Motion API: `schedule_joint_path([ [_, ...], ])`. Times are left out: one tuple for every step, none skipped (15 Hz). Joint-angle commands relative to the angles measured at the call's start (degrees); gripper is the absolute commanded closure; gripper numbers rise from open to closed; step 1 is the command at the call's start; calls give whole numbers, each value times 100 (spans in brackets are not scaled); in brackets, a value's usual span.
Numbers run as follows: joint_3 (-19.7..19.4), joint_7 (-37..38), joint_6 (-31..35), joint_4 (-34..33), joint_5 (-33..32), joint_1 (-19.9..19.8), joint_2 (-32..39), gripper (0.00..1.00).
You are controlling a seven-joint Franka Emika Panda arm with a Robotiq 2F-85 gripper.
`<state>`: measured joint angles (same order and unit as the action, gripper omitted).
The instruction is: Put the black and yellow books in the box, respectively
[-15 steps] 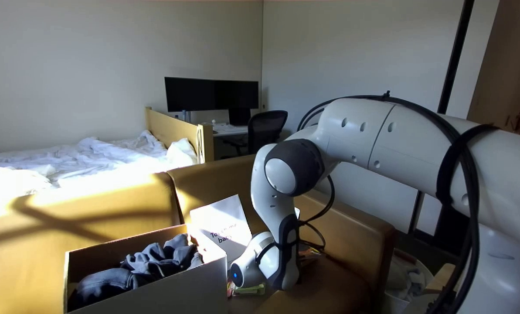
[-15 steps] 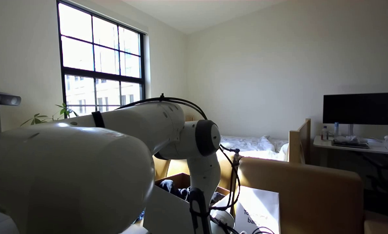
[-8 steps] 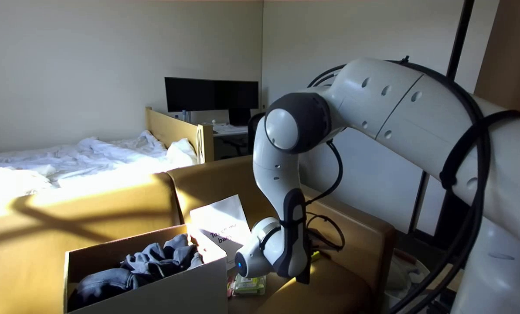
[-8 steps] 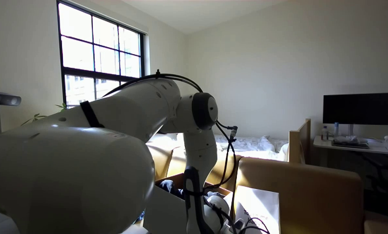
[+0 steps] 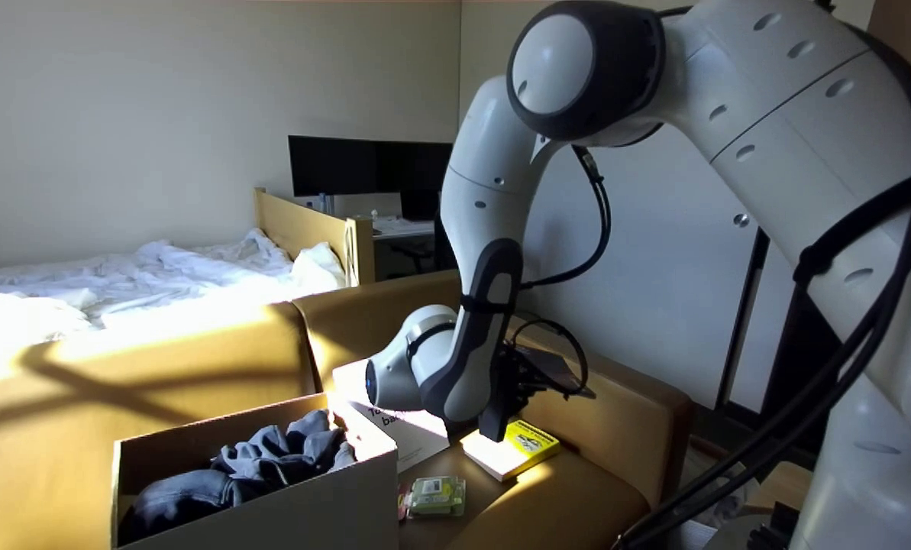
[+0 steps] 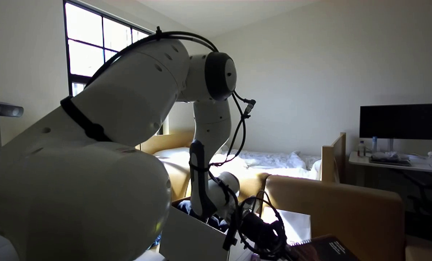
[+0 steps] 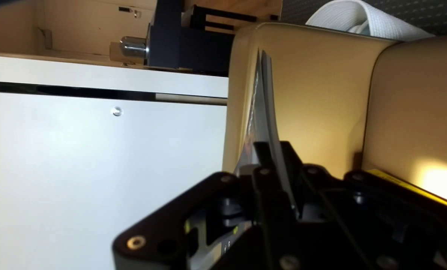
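Your gripper (image 7: 274, 150) clamps the black book (image 6: 326, 250) near one edge, above the sofa seat (image 5: 570, 500), probably so it clears the walls of the box (image 5: 295, 508) with its free part leading. The yellow book (image 5: 528, 444) lies flat on that seat, likely awaiting its turn.

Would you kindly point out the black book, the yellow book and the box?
Black book (image 6: 322, 249): in an exterior view, dark cover.
Yellow book (image 5: 528, 443): in an exterior view, printed cover.
Box (image 5: 302, 508): in an exterior view, near outer wall.
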<state>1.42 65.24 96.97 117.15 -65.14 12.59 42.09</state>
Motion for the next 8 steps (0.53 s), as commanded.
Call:
schedule_joint_path([
  [286,-358,-1544,22,381,730,-567,96],
  [351,-441,-2010,-148,465,1018,-534,96],
  [398,-441,-2476,-376,532,1353,-408,96],
  [434,-427,-2930,-604,583,1678,-292,96],
  [573,-412,-3371,-829,578,1940,-129,96],
  [658,-472,-3781,-1085,544,2235,30,96],
  [991,-496,-4212,-1343,341,2303,244,96],
  [1077,-696,-4459,-1625,185,2585,462,96],
])
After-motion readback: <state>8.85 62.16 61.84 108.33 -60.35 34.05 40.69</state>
